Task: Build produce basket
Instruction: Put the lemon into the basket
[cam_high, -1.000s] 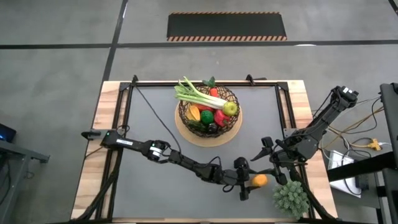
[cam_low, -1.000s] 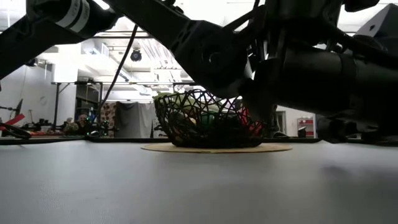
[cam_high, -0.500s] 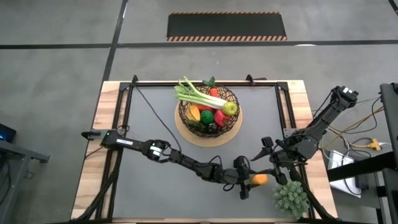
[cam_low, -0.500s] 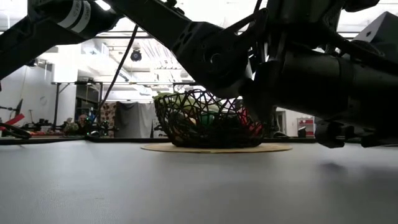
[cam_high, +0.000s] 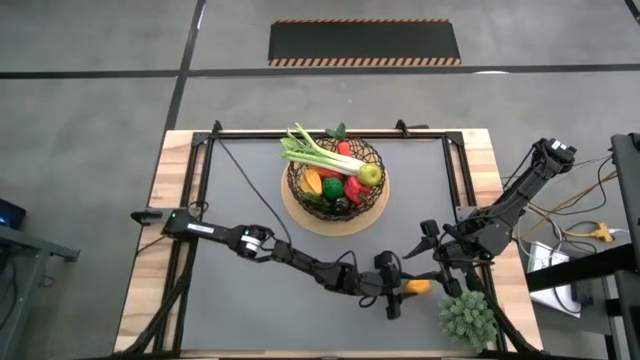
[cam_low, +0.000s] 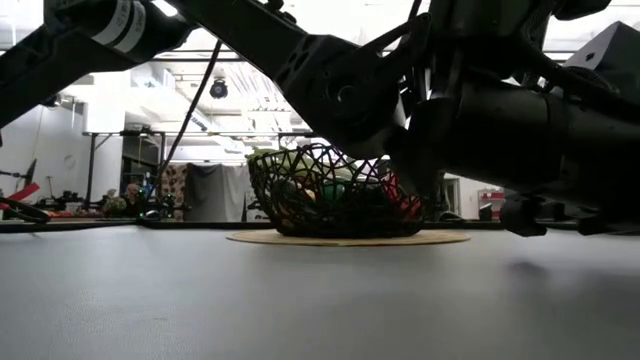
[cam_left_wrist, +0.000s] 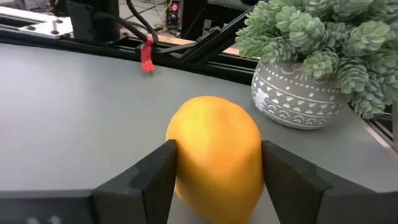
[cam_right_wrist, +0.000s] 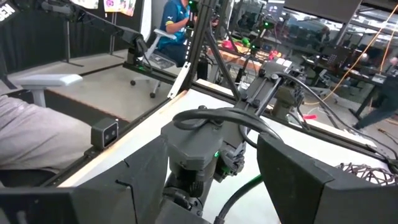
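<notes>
On the left of the high view, the left arm is stretched low across the grey table (cam_high: 240, 300) toward its near right part. The left gripper (cam_high: 400, 290) is closed on the orange (cam_high: 416, 287), whose sides are met by both jaws in the left wrist view; whether the fruit is lifted or resting on the table cannot be told. Farther back, at the table's middle, the basket (cam_high: 335, 178) is seen on its pale wooden disc (cam_high: 300, 218), already loaded with a leek (cam_high: 315, 152), a red pepper (cam_high: 353, 187), a green apple (cam_high: 371, 176) and other produce. Just right of the orange, the right gripper (cam_high: 445, 258) is held above the table with its jaws spread wide and empty, and the potted plant (cam_high: 467, 318) stands just beside it at the near edge.

The pick-up of the orange is judged to be in hand. Next, the fruit would need to be raised clear of the table, carried back toward the basket and released over its rim, with the right arm and the plant avoided.
</notes>
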